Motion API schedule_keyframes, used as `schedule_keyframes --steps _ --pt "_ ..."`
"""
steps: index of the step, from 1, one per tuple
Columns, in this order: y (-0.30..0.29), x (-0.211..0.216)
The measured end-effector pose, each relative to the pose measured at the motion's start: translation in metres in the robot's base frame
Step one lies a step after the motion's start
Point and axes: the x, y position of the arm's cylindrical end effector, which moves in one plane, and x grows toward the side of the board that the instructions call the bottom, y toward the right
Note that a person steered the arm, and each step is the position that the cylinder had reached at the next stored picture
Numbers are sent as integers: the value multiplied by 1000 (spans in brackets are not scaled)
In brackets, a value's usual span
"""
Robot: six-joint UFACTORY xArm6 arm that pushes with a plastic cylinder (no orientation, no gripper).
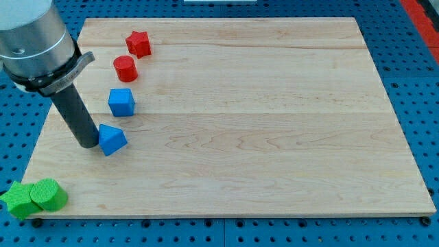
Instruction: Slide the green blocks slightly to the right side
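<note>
Two green blocks sit at the board's bottom left corner: a green star-shaped block (18, 200) hanging over the left edge and a green cylinder (48, 195) touching its right side. My tip (88, 143) rests on the board above and to the right of them, touching the left side of a blue triangular block (112, 140). The tip is well apart from the green blocks.
A blue cube (121, 102) lies above the blue triangular block. A red cylinder (125, 68) and a red star (138, 44) sit further up near the top left. The wooden board (274, 123) lies on a blue perforated table.
</note>
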Motion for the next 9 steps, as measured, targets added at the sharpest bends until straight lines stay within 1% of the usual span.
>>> schedule_keyframes --steps 2,3,4,5,6,7,8,9 --pt "10 -7" --pt "-5 6" --pt "-88 7" --pt "-101 6" --pt "-101 36" --pt "-101 51" --pt "-101 53" --pt "-101 88"
